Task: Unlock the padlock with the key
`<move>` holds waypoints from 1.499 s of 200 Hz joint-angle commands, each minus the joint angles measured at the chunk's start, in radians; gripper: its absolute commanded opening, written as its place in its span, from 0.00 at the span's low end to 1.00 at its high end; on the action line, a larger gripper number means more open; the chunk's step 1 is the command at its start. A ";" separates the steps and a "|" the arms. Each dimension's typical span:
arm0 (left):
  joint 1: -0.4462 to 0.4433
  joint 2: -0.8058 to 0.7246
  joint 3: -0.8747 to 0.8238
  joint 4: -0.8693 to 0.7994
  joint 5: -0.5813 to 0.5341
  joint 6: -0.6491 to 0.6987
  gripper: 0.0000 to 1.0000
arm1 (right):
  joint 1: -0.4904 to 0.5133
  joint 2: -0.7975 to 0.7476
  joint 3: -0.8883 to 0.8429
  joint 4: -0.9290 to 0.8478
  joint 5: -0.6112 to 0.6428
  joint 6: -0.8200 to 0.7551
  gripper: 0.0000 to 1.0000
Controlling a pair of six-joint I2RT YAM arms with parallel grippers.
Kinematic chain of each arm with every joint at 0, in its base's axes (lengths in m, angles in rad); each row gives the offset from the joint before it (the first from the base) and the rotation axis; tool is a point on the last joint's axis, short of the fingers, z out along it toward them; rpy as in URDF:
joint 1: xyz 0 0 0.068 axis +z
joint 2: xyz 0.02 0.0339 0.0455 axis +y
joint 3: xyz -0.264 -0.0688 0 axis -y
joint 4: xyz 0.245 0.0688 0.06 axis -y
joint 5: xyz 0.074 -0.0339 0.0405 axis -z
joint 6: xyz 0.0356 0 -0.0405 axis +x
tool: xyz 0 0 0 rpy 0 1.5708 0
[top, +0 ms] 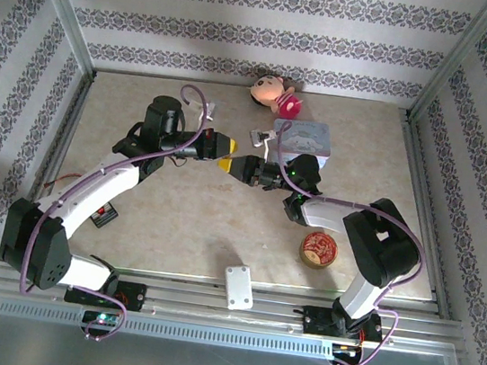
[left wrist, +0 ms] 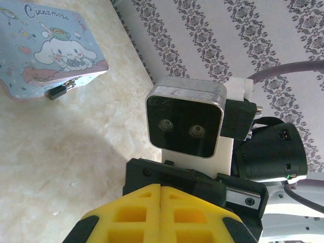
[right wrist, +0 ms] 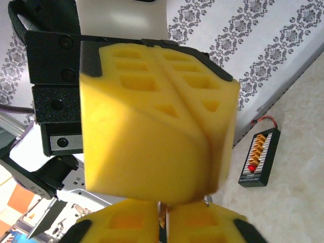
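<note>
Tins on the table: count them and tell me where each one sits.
2. The pale-blue rectangular printed tin lies far back, slightly right of centre, beside the small brown-haired doll; the round red tin lies near-right, by the right arm. Others may be hidden.

1. White wallpaper walls with grey floral stripes (top: 246, 33) close in the back, left and right of the top view.
2. A beige marbled tabletop (top: 184, 220) spreads across the middle.
3. Slanting silver aluminium frame posts (top: 62, 7) rise in the upper left and upper right.
4. A ribbed silver metal rail (top: 182, 299) crosses the lower part, with a grey perforated strip (top: 231, 337) just below.
5. Soft, even light brightens the back wall's centre.
</note>
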 commanded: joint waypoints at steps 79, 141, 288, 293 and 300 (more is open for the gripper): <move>0.043 0.041 0.111 -0.191 0.072 0.125 0.00 | -0.086 -0.201 -0.032 -0.320 0.014 -0.249 0.37; 0.034 0.126 0.118 -0.113 0.146 0.090 0.00 | -0.029 -0.383 0.033 -0.938 0.208 -0.580 0.40; 0.024 0.176 0.090 0.047 0.206 -0.047 0.00 | 0.065 -0.370 -0.022 -0.747 0.533 -0.412 0.37; 0.023 0.175 0.089 0.050 0.207 -0.049 0.00 | 0.064 -0.370 -0.024 -0.739 0.533 -0.406 0.36; 0.022 0.177 0.087 0.054 0.207 -0.054 0.00 | 0.062 -0.370 -0.027 -0.724 0.534 -0.400 0.35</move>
